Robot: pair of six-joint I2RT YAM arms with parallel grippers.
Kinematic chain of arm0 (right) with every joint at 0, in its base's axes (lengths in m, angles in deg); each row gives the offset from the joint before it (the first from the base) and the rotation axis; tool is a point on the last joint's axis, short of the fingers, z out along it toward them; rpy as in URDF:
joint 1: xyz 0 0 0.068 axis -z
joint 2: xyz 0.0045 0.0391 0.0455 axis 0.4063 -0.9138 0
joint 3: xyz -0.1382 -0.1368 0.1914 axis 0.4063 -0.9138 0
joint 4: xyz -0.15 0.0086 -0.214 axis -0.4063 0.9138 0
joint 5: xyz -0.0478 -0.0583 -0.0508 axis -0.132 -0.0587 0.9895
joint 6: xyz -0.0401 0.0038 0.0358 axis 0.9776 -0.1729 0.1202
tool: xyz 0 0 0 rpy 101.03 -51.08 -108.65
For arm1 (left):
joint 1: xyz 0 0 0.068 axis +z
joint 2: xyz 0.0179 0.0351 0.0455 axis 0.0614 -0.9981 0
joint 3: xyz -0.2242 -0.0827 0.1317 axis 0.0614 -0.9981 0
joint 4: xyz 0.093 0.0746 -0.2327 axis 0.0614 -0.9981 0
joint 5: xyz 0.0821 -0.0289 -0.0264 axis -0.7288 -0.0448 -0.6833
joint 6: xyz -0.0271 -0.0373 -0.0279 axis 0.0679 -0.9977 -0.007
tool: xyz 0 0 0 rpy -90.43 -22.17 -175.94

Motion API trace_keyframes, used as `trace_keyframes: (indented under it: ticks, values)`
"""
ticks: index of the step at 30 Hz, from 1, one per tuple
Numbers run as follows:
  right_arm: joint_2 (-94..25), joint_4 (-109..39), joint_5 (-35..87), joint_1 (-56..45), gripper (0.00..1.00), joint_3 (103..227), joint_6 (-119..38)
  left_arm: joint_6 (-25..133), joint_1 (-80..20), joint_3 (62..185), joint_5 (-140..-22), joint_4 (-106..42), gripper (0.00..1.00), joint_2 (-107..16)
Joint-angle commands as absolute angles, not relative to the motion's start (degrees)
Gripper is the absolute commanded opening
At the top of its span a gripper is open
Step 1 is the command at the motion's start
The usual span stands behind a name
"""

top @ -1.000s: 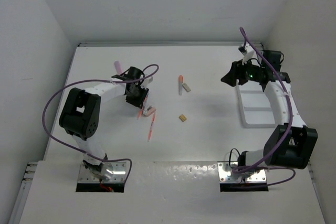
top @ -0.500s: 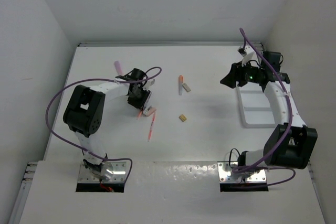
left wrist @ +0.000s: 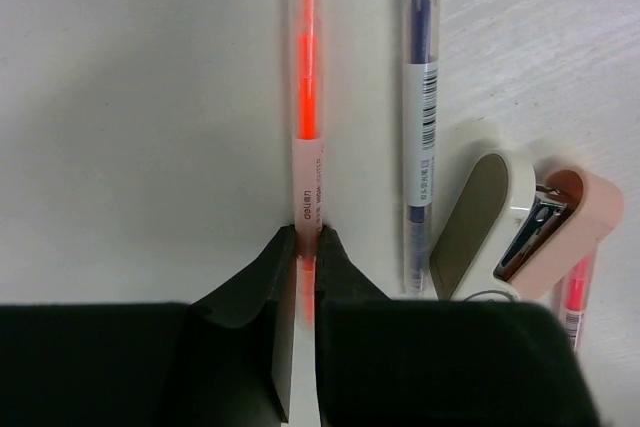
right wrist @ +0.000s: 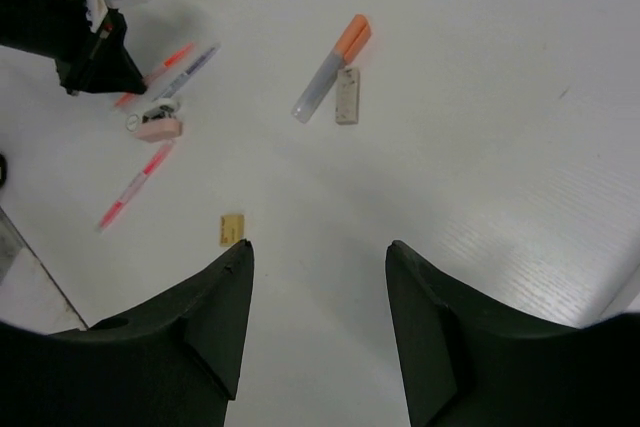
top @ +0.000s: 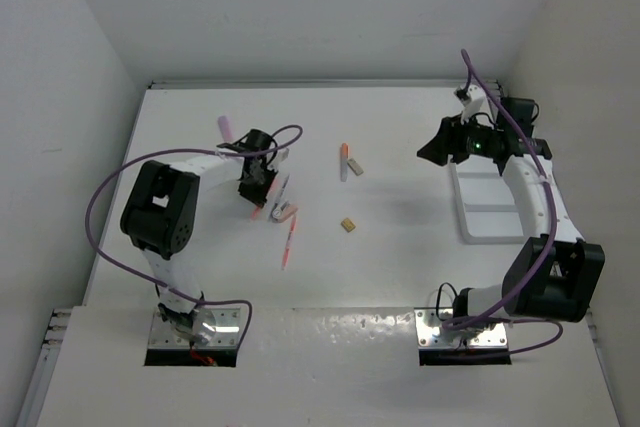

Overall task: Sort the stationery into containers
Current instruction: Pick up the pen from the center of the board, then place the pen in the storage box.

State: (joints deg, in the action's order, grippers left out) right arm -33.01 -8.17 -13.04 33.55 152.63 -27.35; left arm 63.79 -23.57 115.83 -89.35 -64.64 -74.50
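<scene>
1. Your left gripper [left wrist: 303, 247]: fingers clamped on an orange-red pen [left wrist: 306, 97] just below its label band. The barrel points straight away from the wrist over the table [left wrist: 130, 97]. You cannot tell whether the pen is lifted.
2. Purple-grey pen [left wrist: 421, 117]: parallel to the held pen and just beside it on the right in the wrist view, not touching it.
3. Pink-and-cream block [left wrist: 520, 222]: just beside the purple-grey pen's near end. A second orange-red pen [left wrist: 572, 292] shows at its far side.
4. Your right gripper [right wrist: 318, 247]: fingers spread, holding nothing, hanging above the table.
5. Tan block [right wrist: 232, 229]: alone, mid-table.
6. Orange-capped marker [right wrist: 330, 72] and grey-white block [right wrist: 346, 97]: side by side.
7. White tray [top: 490, 238]: right edge of the table, under your right arm, well apart from the loose items.
</scene>
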Motion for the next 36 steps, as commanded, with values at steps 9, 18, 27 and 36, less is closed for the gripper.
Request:
trace_keyframes:
  ticks: [9,18,27,36]
  values:
    - [-31.94,-53.93,-16.65,20.93,0.59,145.77,-76.8,53.25,-14.15,115.54,-55.81,-47.07,0.0,-53.41]
    - [-46.09,-62.59,-16.02,6.5,0.59,163.26,-91.33,32.33,-17.58,115.2,-37.52,-32.32,0.0,-48.13]
    - [-49.87,-58.03,-16.29,1.74,0.58,170.4,-87.21,28.44,-20.48,113.27,-35.58,-27.55,0.0,-45.14]
    - [-50.84,-54.51,-15.67,0.33,0.37,171.45,-83.25,29.14,-21.53,112.91,-35.49,-27.46,0.0,-44.09]
